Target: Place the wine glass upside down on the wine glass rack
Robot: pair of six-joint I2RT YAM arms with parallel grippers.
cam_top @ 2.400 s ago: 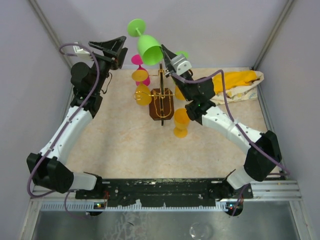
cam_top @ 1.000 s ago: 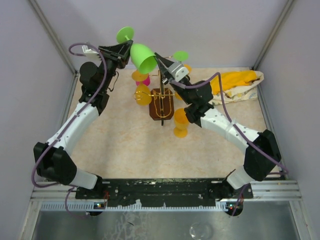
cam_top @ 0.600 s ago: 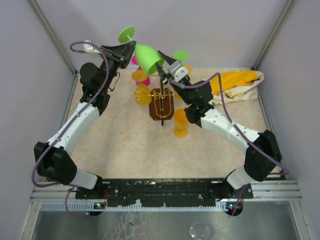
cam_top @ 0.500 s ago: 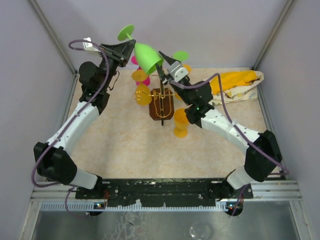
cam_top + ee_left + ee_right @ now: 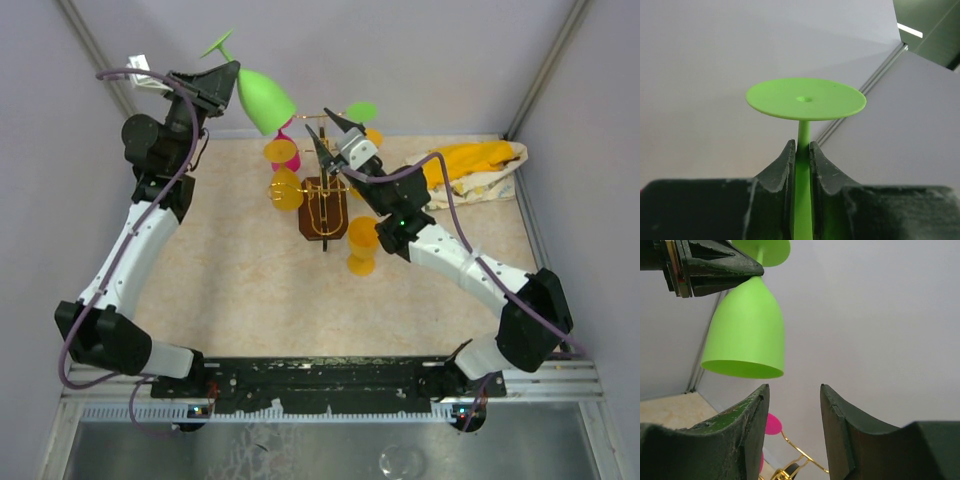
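Note:
The green wine glass [image 5: 264,100] hangs upside down in the air, bowl mouth downward and foot [image 5: 805,98] on top. My left gripper [image 5: 226,76] is shut on its stem [image 5: 803,141], high above the table's back left. The same glass [image 5: 747,330] shows in the right wrist view, up and left of my right gripper [image 5: 792,387], which is open, holds nothing and stands apart from the rim. In the top view the right gripper [image 5: 322,130] hovers just above the gold wine glass rack [image 5: 322,200] on its dark brown base.
Orange glasses [image 5: 286,190] and a pink one [image 5: 291,156] hang on the rack's left arms; a pink foot [image 5: 772,423] and gold wire [image 5: 801,454] show below my right fingers. Another orange glass [image 5: 362,243] is right of the base. A yellow cloth [image 5: 470,162] lies back right.
The right gripper opened and let go of the green glass's bowl. The left arm then carried the glass up and to the left, away from the right gripper.

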